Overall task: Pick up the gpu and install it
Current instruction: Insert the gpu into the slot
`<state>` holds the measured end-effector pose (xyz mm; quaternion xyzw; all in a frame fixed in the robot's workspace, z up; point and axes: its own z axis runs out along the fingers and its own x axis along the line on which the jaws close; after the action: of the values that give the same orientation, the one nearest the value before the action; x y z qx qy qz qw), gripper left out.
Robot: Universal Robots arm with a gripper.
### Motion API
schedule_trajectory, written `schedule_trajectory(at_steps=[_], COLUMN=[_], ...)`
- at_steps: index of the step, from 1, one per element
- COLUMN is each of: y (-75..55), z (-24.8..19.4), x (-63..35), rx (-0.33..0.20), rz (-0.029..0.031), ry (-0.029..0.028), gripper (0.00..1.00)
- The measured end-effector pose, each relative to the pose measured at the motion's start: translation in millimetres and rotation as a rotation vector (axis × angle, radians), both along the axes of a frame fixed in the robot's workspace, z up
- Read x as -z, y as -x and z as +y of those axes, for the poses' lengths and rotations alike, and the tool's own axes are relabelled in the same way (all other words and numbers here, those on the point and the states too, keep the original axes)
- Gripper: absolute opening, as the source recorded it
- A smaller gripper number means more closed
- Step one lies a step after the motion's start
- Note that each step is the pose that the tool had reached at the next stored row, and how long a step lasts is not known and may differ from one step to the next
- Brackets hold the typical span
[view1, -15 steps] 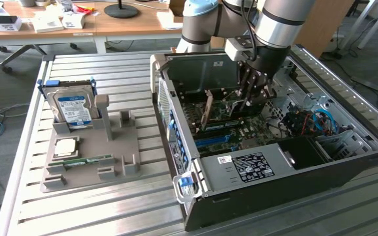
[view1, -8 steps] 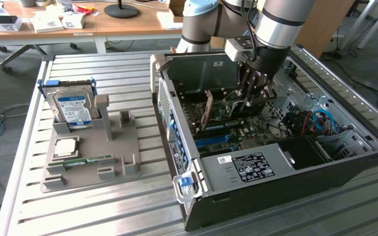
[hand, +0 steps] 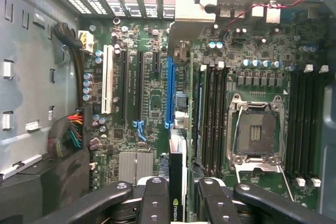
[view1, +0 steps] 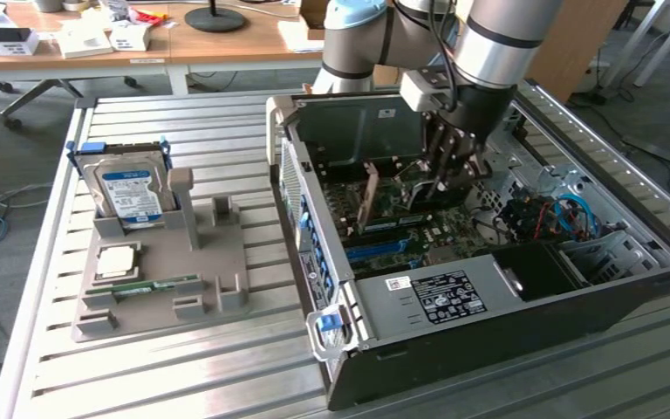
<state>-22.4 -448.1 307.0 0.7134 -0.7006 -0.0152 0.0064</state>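
Exterior view: dark-fingered gripper [view1: 442,182] reaches into the open black metal tower case [view1: 487,358]. The thin brownish gpu [view1: 369,199] stands on edge there.

Wrist view: gripper [hand: 181,195] clenched on the gpu [hand: 177,179], which runs alongside the long blue slot [hand: 169,93].

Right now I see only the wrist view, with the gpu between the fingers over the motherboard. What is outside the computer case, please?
Observer: A grey holder lies on the slatted table, at the exterior view's left of the case.
Operator: Does it carry any parts?
Observer: Yes, a hard drive stands upright at its end farther from that camera.
Operator: And how does the arm enter the case?
Observer: From above: the case lies open side up, and the gripper, holding the gpu, reaches down into it.
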Motion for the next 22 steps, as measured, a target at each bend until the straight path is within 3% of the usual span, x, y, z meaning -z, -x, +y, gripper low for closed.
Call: schedule_trajectory(at_steps=[4, 22], y=[0.1, 11.0], z=[-2.3, -2.4], x=[0.1, 0.0], rx=[0.000, 0.000], rz=[0.0000, -0.0054], ry=[-0.0001, 0.0000], gripper=[0.26, 0.26])
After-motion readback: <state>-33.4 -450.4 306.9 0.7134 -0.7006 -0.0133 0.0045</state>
